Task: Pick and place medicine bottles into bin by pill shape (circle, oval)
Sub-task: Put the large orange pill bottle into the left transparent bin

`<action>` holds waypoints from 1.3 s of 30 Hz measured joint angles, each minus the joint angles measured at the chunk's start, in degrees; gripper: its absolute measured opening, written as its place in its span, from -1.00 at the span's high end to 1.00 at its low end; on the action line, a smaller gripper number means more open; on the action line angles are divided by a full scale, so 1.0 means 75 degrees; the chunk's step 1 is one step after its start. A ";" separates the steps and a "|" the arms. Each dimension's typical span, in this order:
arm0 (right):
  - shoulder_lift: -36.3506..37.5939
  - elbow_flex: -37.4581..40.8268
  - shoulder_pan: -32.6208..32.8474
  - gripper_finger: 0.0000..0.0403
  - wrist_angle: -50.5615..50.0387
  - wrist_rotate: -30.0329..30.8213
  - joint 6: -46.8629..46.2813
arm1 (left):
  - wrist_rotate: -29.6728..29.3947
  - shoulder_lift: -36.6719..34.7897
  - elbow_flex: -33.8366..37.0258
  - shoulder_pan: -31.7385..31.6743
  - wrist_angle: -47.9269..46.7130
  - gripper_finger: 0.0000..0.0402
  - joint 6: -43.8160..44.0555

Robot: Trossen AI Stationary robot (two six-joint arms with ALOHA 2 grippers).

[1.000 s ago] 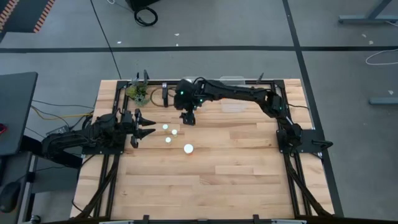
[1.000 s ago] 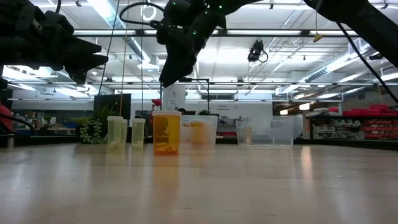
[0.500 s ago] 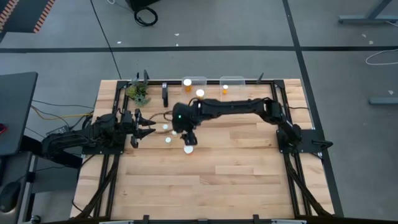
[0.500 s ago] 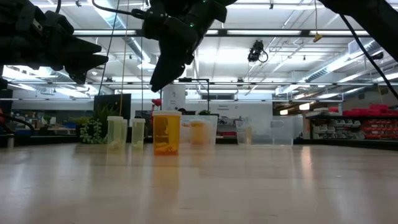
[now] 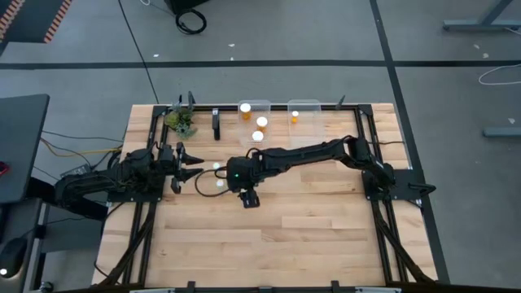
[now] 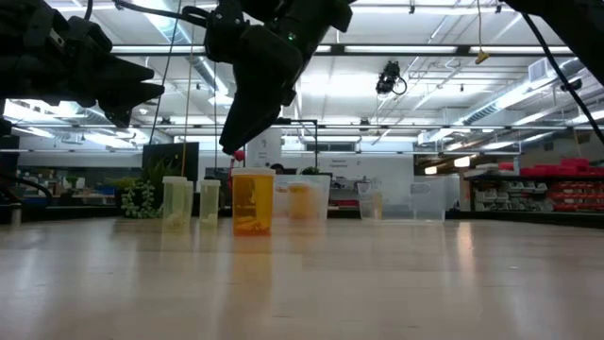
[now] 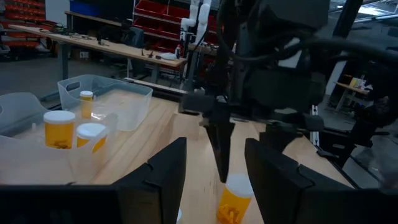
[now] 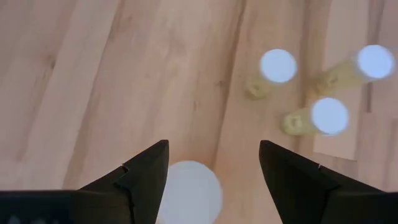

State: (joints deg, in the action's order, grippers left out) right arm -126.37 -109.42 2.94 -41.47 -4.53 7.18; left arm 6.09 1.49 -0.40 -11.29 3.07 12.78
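You see the right gripper [image 8: 211,180] released, fingers spread, just above the wide bottle [image 8: 189,193]. The left gripper [image 5: 186,163] waits open at the table's [image 5: 309,236] left edge.

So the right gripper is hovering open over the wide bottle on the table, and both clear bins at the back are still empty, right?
Not quite: the bins are not empty. The high view shows three bottles in the left bin and one in the right bin. The rest holds: in the right wrist view the right gripper hovers open above the wide bottle.
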 joint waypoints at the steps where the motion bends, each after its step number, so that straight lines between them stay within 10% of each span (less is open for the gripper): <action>1: 0.0000 0.0055 0.0033 -0.28 0.0047 0.0000 -0.0001 | 0.0000 -0.0003 0.0000 0.0000 0.0003 0.14 0.0000; 39: 0.0000 0.1205 0.0210 -0.09 0.0696 0.0605 -0.0080 | 0.0001 0.0000 -0.0002 0.0000 0.0002 0.14 0.0002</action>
State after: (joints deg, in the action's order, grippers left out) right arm -126.37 -100.38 4.52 -36.25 0.01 6.58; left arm 6.09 1.49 -0.42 -11.29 3.09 12.79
